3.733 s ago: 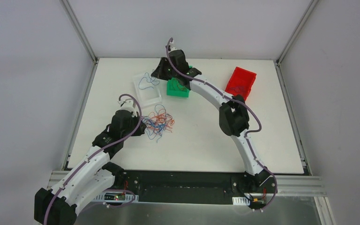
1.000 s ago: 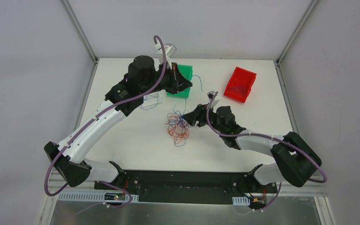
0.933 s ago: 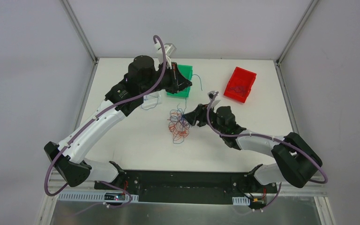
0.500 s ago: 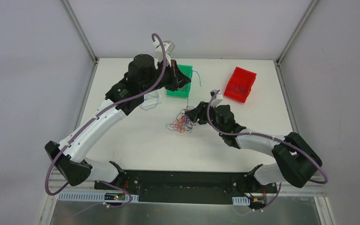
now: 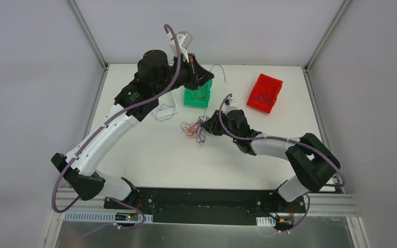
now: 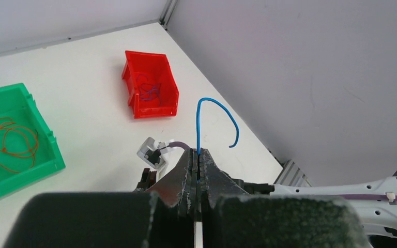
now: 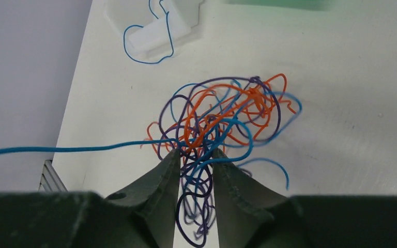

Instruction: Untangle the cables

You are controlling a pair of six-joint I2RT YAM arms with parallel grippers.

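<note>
- Left wrist view: the left gripper (image 6: 197,168) has its jaws pressed together on one thin blue wire (image 6: 202,111), whose free end arches above the fingertips.
- The palm-sized knot of blue, orange-red and dark purple wires (image 7: 222,111) hangs above the white table (image 7: 341,103), near the green plastic bin (image 5: 195,103).
- The right gripper (image 7: 195,155) sits at the knot's near edge, its jaws narrowly apart with strands running through the gap.

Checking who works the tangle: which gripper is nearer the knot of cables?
Right. The right gripper has its jaws straddling the knot of cables; the left gripper is farther off, near the green bin, shut on a blue cable.
</note>
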